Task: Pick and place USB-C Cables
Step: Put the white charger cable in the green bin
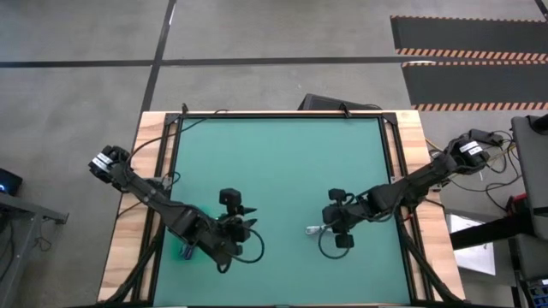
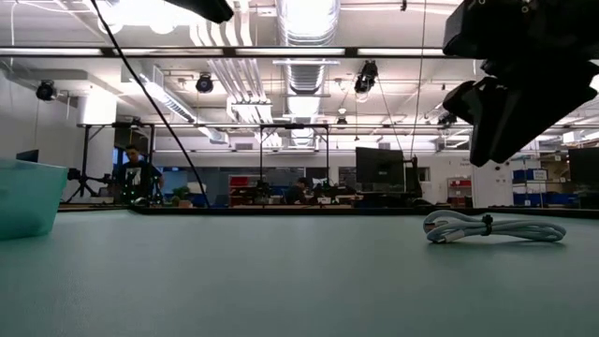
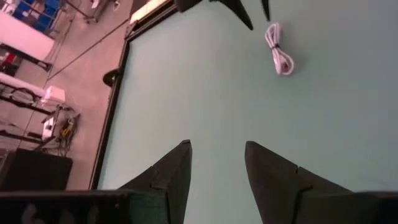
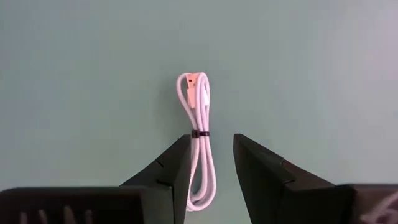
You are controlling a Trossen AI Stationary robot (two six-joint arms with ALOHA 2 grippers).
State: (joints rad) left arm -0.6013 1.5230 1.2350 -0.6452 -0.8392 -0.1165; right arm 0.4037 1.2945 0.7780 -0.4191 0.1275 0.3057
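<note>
While two arms are seen over the table (image 1: 282,145), only one white USB-C cable (image 4: 199,140) is counted on its green surface; a second cable cannot be made out. The cable is wound into a short, narrow bundle and cinched by a dark tie near its middle, with a plug end at one tip. It is laid flat on the table's right half, just beside the right hand (image 1: 330,224), whose two dark wedge-shaped fingers are spread on either side of the bundle's lower loops without pinching it. The left hand (image 1: 244,222) is held over the table's left half, well apart from the cable, its fingers spread around nothing. One translucent teal bin (image 2: 26,197) is seen at the left edge. Smooth green matting is framed by pale wood.
</note>
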